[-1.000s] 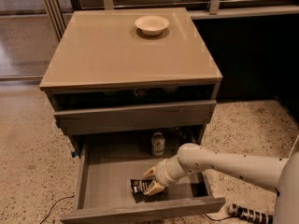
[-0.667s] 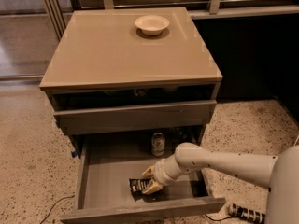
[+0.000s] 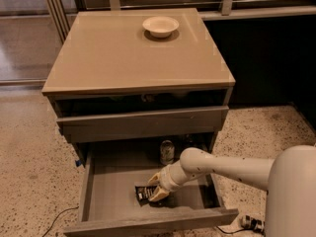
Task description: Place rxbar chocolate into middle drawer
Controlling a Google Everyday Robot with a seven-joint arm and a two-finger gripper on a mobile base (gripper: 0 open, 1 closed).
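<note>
The rxbar chocolate, a small black-wrapped bar, is low inside the pulled-out middle drawer, near its front centre. My gripper reaches into the drawer from the right. Its tan fingers are closed on the bar's right end and hold it at or just above the drawer floor. The white forearm runs off to the lower right.
A small upright can stands at the back of the same drawer, just behind my wrist. A shut grey drawer front sits above. A white bowl is on the cabinet top. A cable lies on the floor at the left.
My gripper and the bar have shifted slightly left and down within the drawer. Nothing else has moved.
</note>
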